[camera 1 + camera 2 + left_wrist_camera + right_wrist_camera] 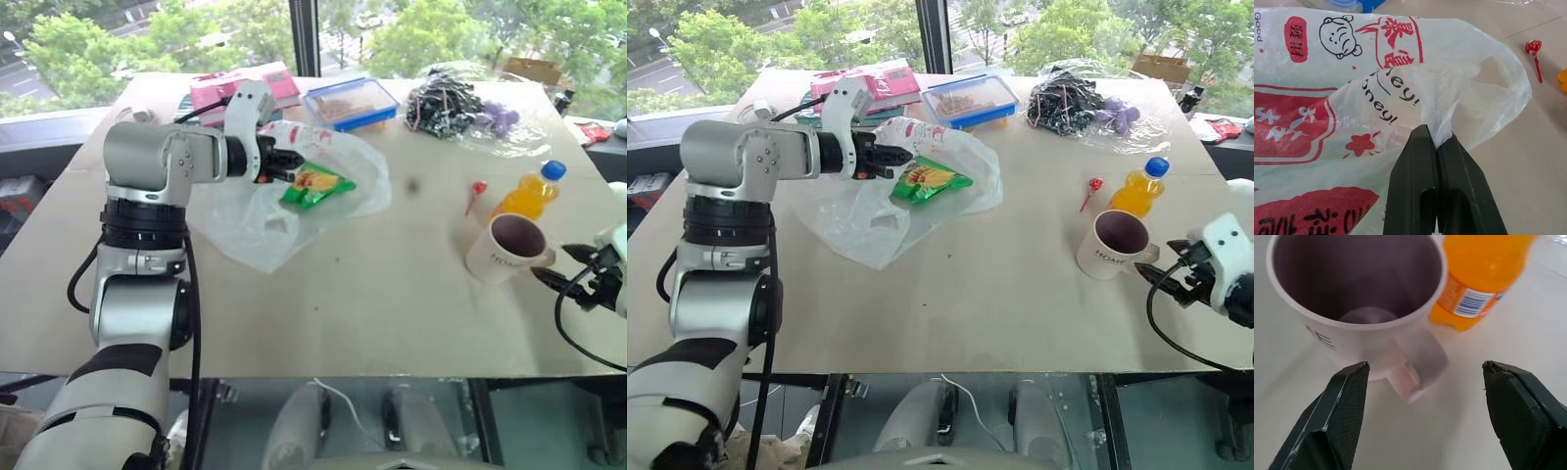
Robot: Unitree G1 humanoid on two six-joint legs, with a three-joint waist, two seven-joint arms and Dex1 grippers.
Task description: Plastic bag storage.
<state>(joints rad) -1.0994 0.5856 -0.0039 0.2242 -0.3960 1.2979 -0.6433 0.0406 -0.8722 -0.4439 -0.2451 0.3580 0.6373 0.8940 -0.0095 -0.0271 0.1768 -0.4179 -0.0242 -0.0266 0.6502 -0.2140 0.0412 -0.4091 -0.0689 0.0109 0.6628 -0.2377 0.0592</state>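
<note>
The plastic bag (257, 217), thin translucent white with red printed panels, lies spread on the left-centre of the table. My left gripper (1436, 134) is shut on a bunched edge of the plastic bag (1312, 112) and holds that edge up off the table. A green snack packet (315, 184) rests at the raised part; I cannot tell whether it is inside the bag or on top of it. My right gripper (1425, 364) stands open at the table's right edge, just short of the handle of a white mug (1352, 293), with nothing between its fingers.
An orange drink bottle (529, 194) stands behind the mug (509, 247), a red lollipop (476, 191) to its left. At the back are a blue-lidded box (350, 103), a pink box (220, 93) and a clear bag of black and purple things (451, 106).
</note>
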